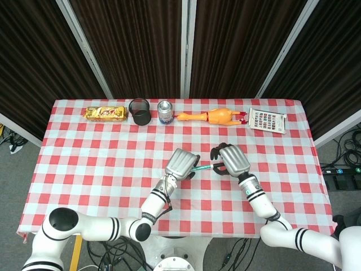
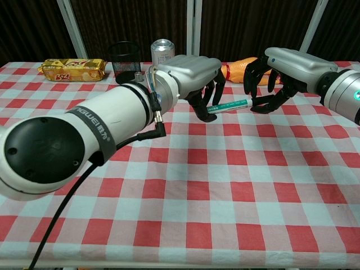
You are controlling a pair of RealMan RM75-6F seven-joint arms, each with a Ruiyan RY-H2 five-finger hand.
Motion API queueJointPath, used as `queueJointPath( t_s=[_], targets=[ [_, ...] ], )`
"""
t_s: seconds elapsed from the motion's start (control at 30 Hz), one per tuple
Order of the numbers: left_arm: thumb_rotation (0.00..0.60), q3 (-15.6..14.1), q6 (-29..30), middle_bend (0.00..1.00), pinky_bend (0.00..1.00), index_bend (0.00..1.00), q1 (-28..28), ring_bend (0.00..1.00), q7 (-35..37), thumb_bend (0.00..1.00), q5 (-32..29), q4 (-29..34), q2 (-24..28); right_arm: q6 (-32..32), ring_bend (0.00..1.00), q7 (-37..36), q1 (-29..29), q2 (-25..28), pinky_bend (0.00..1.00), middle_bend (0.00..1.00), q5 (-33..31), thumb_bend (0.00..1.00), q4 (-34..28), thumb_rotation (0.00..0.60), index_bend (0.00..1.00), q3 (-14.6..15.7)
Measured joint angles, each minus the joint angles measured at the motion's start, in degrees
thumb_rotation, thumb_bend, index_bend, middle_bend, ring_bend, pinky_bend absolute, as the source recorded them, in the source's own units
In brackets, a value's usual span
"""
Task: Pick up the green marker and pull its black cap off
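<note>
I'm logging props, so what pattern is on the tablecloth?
Red and white checks on the tablecloth, clearest in the chest view.
</note>
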State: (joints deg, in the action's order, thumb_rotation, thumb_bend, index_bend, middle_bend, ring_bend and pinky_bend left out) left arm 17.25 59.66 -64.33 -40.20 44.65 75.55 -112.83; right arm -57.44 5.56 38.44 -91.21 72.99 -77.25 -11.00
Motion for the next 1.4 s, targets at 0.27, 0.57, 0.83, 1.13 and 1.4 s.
queueJointPath(
  t_s=[0.27, 0.57, 0.83, 1.13, 1.4],
  targets=[
    [0.600, -0.2, 0.3, 0.64, 1.00, 0.59, 0.3, 0.92, -0.4, 0.40, 1.2, -2.2, -0.8, 0.0, 0.34, -1.1, -0.3, 0.0, 0.47, 0.54, -0.4, 0.12, -0.2, 0.600, 0.55, -0.1],
    [0.600, 0.2, -0.2, 0.64, 1.00, 0.59, 0.7, 0.92, -0.4, 0.40, 1.6, -2.6, -1.2, 0.1, 0.34, -2.1, -0.3, -0.7, 0.47, 0.55, -0.2, 0.13, 0.8, 0.600, 0.56, -0.1],
    [0.600, 0.8, 0.1, 0.64, 1.00, 0.59, 1.1, 0.92, -0.9, 0.40, 1.7, -1.5, -0.9, -0.6, 0.36, -2.8, -0.4, -0.9, 0.48, 0.57, 0.4, 0.15, 0.7, 0.600, 0.59, -0.1],
    [0.600, 0.9, -0.1, 0.64, 1.00, 0.59, 1.5, 0.92, -1.0, 0.40, 1.6, -1.3, -0.7, -0.6, 0.36, -2.8, -0.3, -1.4, 0.48, 0.58, 0.4, 0.14, 1.1, 0.600, 0.60, -0.3],
    [0.600, 1.3, -0.3, 0.64, 1.00, 0.59, 1.6, 0.92, -1.1, 0.40, 1.6, -1.3, -0.7, -0.7, 0.37, -2.7, -0.2, -1.7, 0.48, 0.59, 0.4, 0.15, 1.4, 0.600, 0.62, -0.3]
  ],
)
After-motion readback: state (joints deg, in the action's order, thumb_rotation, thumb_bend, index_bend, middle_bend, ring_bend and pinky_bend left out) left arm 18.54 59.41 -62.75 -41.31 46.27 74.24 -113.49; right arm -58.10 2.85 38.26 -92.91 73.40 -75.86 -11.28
